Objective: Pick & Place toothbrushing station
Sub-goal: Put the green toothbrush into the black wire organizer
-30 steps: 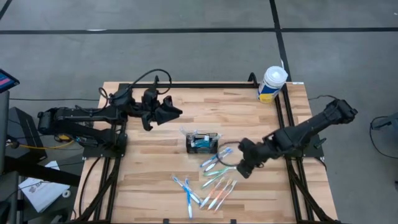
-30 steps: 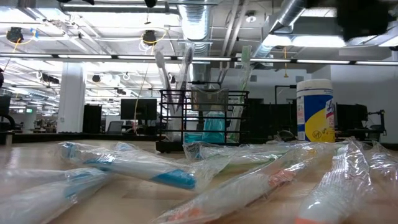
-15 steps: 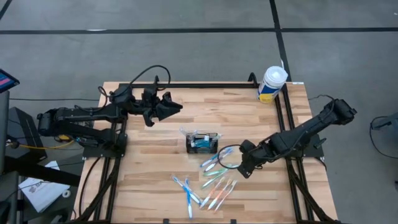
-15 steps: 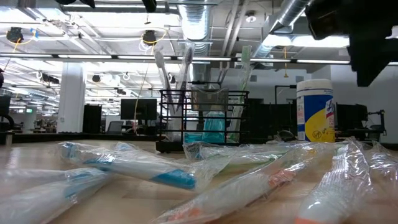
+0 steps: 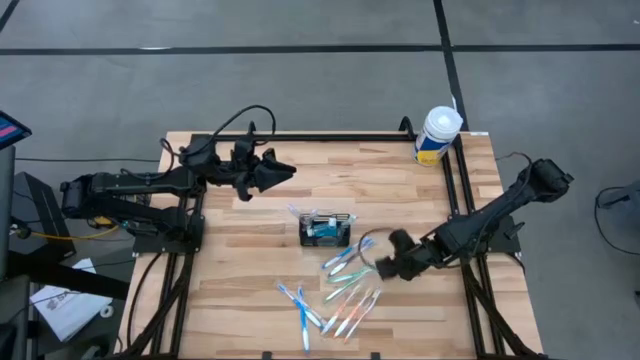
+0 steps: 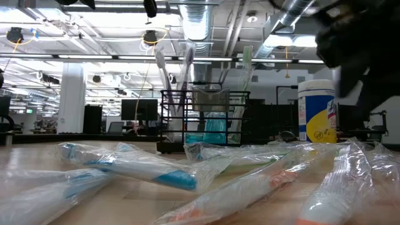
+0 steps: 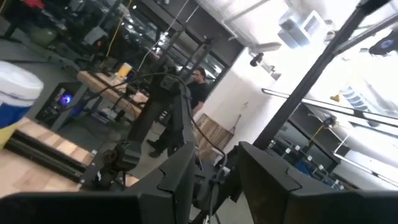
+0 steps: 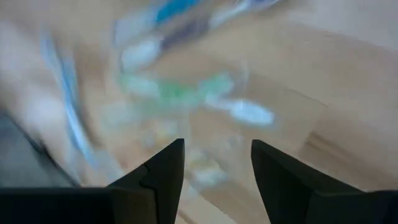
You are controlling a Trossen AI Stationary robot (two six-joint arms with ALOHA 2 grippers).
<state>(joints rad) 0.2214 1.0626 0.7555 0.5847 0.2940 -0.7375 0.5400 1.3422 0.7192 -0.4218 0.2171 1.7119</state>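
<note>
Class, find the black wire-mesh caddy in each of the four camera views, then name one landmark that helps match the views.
High view: caddy at table centre.
Low view: caddy mid-picture, behind the wrapped toothbrushes.
Left wrist view: not in it.
Right wrist view: not discernible.
Shared landmark: white tub.

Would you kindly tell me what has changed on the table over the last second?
The right tool has swung down and toward the wrapped toothbrushes lying right of the caddy, its open fingers now pointing at them; it holds nothing. The left tool drifted slightly toward the table's far edge, still raised and open. The caddy, the loose toothbrushes and the white tub stayed put.
</note>
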